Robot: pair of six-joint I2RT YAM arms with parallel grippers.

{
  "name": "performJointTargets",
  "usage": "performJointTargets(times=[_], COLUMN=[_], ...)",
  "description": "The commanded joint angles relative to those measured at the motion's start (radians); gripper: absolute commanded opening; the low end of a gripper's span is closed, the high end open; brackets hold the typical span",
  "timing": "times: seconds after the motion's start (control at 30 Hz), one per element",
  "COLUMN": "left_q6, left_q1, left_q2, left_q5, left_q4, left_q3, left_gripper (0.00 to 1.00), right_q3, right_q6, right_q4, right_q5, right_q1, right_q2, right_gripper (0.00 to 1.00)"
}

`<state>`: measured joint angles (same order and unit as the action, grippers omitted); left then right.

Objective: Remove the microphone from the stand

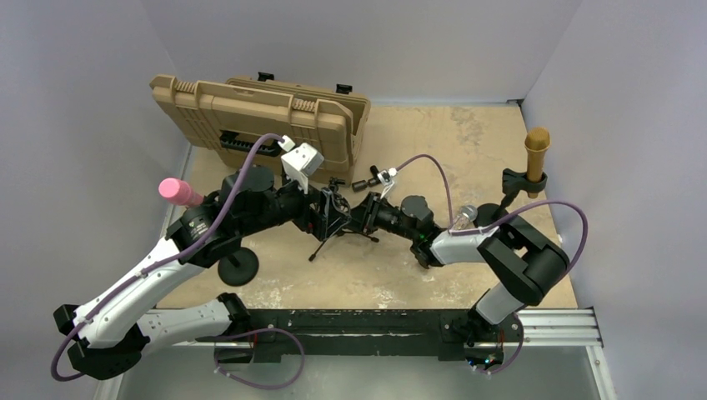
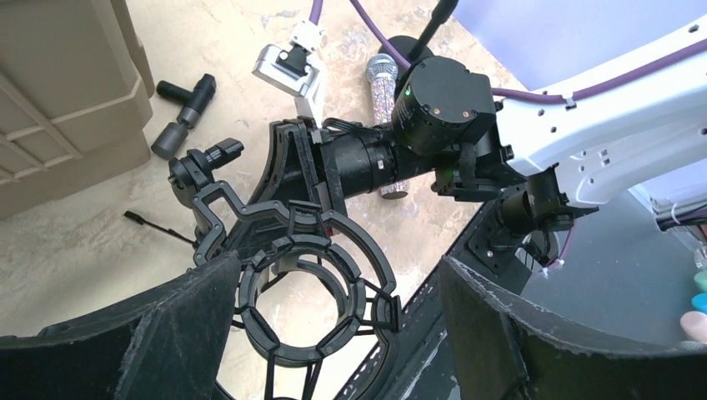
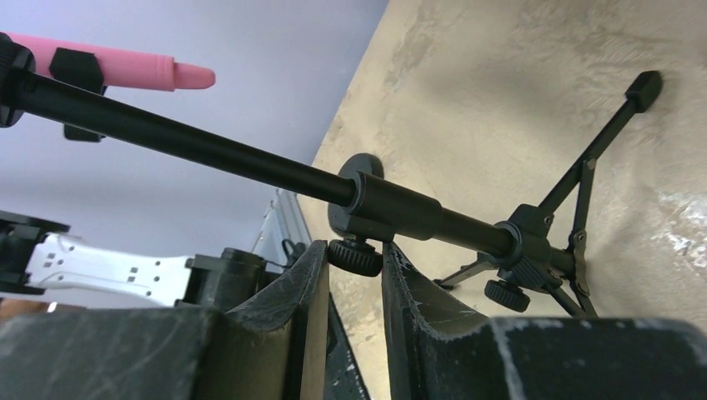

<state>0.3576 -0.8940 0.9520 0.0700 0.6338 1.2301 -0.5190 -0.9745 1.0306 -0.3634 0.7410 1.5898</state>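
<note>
Two grippers meet at the tripod stand (image 1: 338, 229) near the middle of the table (image 1: 475, 125).

Right gripper (image 3: 354, 262): fingers narrow, one on either side of the knob (image 3: 354, 254) on the stand's pole (image 3: 208, 150). They most likely pinch it.

Left gripper (image 2: 340, 262): spread wide, with the mount (image 2: 358, 246) between its fingers. The mount's ring is empty.

Silver mic (image 1: 467, 214): lying on the table just beside the right arm (image 1: 500, 250), toward the right edge.

Pink mic (image 1: 179, 192): in a clip stand (image 1: 238, 268) near the left edge.

Gold mic (image 1: 537, 150): clipped in another near the right edge.

Which mic the task means is unclear; the silver mic is probably already out of the mount.

Handling, as judged: a mic is rigid and fairly dense. Its smooth barrel may slip and its mesh head dents, so it is best held mid-barrel, across its width. The tripod stand looks light and tippy, so one gripper should steady it.
</note>
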Motion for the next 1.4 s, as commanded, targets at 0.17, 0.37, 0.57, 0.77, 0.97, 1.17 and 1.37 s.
performJointTargets(times=[0.17, 0.37, 0.57, 0.77, 0.97, 1.17, 1.37], left_q6=[0.029, 0.026, 0.026, 0.026, 0.025, 0.023, 0.021], left_q1=[-0.001, -0.001, -0.001, -0.002, -0.001, -0.001, -0.002], left_q2=[0.002, 0.004, 0.001, -0.004, -0.005, -0.009, -0.009], left_q5=[0.030, 0.024, 0.017, 0.005, 0.002, -0.004, -0.007], left_q4=[-0.023, -0.023, -0.019, -0.020, -0.019, -0.008, -0.004], left_q3=[-0.023, -0.017, -0.015, -0.010, -0.004, 0.002, 0.010], left_gripper=[0.85, 0.85, 0.85, 0.85, 0.85, 0.85, 0.87], right_q3=[-0.141, -0.241, -0.313, -0.392, -0.416, -0.328, -0.270], right_q6=[0.179, 0.196, 0.186, 0.204, 0.262, 0.297, 0.286], right_q4=[-0.348, -0.512, -0.624, -0.728, -0.718, -0.548, -0.515], right_q5=[0.396, 0.577, 0.730, 0.904, 0.994, 0.816, 0.726], right_q1=[0.056, 0.154, 0.219, 0.288, 0.355, 0.351, 0.339], right_q2=[-0.067, -0.037, -0.022, -0.015, -0.008, -0.085, -0.114], right_gripper=[0.00, 0.00, 0.00, 0.00, 0.00, 0.26, 0.53])
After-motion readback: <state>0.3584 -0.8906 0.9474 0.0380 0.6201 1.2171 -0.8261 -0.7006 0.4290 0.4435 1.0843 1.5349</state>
